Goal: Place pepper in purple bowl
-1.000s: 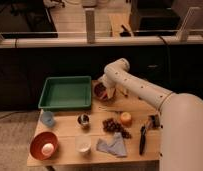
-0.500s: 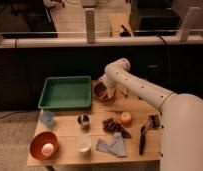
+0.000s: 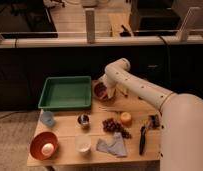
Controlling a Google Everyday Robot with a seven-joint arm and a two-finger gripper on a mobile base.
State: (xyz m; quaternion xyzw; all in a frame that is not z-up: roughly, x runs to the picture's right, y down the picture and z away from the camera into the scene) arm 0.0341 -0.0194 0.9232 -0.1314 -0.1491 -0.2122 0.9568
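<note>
The purple bowl (image 3: 100, 92) sits at the back of the wooden table (image 3: 135, 152), just right of the green tray. My arm bends down from the right, and my gripper (image 3: 109, 93) hangs at the bowl's right rim, over its edge. No pepper shows in the camera view; the gripper and the bowl's inside hide whatever is there.
A green tray (image 3: 66, 92) stands back left. In front of it are a blue cup (image 3: 47, 118), a small metal can (image 3: 83, 119), dark grapes (image 3: 115, 126) and an orange fruit (image 3: 126, 118). Along the front are an orange bowl (image 3: 43, 146), a white cup (image 3: 83, 143), a blue cloth (image 3: 111, 146) and a black tool (image 3: 142, 138).
</note>
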